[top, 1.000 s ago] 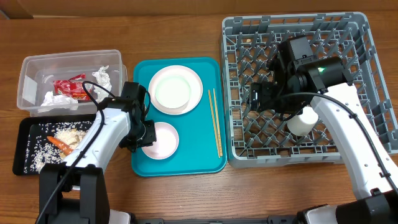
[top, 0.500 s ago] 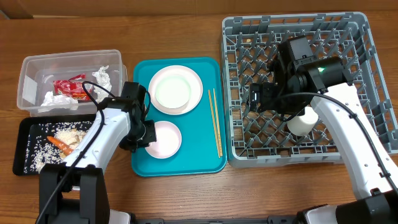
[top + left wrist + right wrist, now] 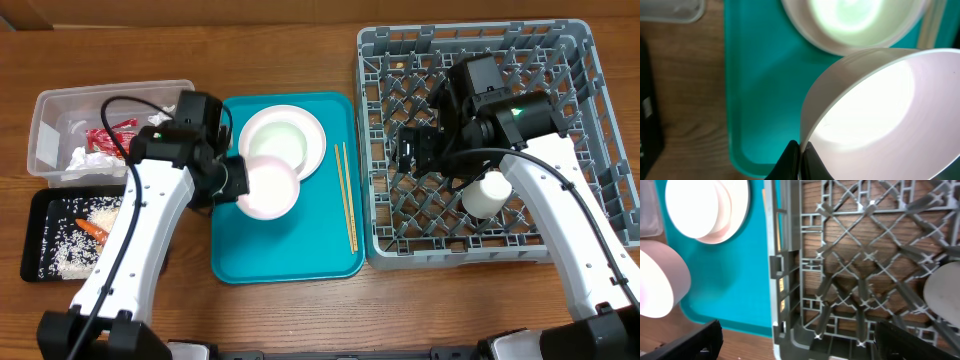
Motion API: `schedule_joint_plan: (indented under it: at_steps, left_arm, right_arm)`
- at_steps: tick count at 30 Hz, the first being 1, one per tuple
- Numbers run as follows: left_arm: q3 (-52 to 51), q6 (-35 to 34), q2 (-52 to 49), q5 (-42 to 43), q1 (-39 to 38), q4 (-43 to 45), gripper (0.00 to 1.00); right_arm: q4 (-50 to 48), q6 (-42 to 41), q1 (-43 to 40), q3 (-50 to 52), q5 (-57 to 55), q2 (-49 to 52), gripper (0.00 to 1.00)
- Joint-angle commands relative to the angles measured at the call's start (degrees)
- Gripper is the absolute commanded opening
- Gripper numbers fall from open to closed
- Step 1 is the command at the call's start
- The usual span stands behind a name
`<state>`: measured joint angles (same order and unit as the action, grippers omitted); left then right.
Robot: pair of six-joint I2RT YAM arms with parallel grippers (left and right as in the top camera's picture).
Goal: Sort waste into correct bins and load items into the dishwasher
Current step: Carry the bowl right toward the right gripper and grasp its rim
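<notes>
L gripper (image 3: 801,158): being pressed shut on the bowl (image 3: 875,115) rim, which is pinched betw. the fingertips.
Bowl: being held tilted, lifted over the teal tray (image 3: 290,255), its edge overlapping the plate (image 3: 284,136) as seen from overhead.
R gripper (image 3: 412,150): being held spread wide w/ nothing in it, above the left part of the rack (image 3: 590,150).
Rack: cup (image 3: 487,195) being kept inside, on its side, just beside the R arm.
Teal tray: plate being carried at the back; chopsticks (image 3: 346,195) being carried along the right edge.
Tub (image 3: 55,115): wrapper (image 3: 108,140) and tissues (image 3: 92,160) being kept inside.
Black tray (image 3: 35,255): rice scraps (image 3: 70,255) and carrot (image 3: 92,228) being kept inside.
</notes>
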<state>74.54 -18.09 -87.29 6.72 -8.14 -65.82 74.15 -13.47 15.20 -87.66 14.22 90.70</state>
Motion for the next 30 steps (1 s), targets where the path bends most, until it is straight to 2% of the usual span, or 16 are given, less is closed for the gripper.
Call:
schedule_joint_plan:
  at_steps: [1, 7, 16, 19, 21, 30]
  left_arm:
    - [2.03, -0.42, 0.81, 4.94, -2.54, -0.09, 0.04]
    - [2.08, -1.70, 0.79, 4.98, -6.38, 1.86, 0.04]
    - [2.08, -1.88, 0.79, 6.93, -7.65, 2.64, 0.04]
    - [2.08, -1.84, 0.79, 7.21, -7.65, 2.62, 0.04]
    - [2.08, -1.81, 0.79, 7.32, -7.65, 2.69, 0.04]
    - [2.08, -1.81, 0.79, 7.34, -7.65, 2.84, 0.04]
  right_arm:
    - [-0.35, -0.04, 0.55, -1.18, 3.43, -0.33, 0.99]
    - [-0.81, 0.17, 4.33, -1.18, 3.37, -0.28, 0.94]
    - [-8.46, 0.15, 11.30, 1.90, 3.23, -0.24, 0.72]
    - [-11.89, 0.66, 13.05, 4.02, 3.21, -0.22, 0.70]
    - [-14.64, 1.51, 14.34, 5.57, 2.97, -0.22, 0.63]
    - [-22.23, 1.49, 20.72, 8.22, -5.79, -0.17, 0.63]
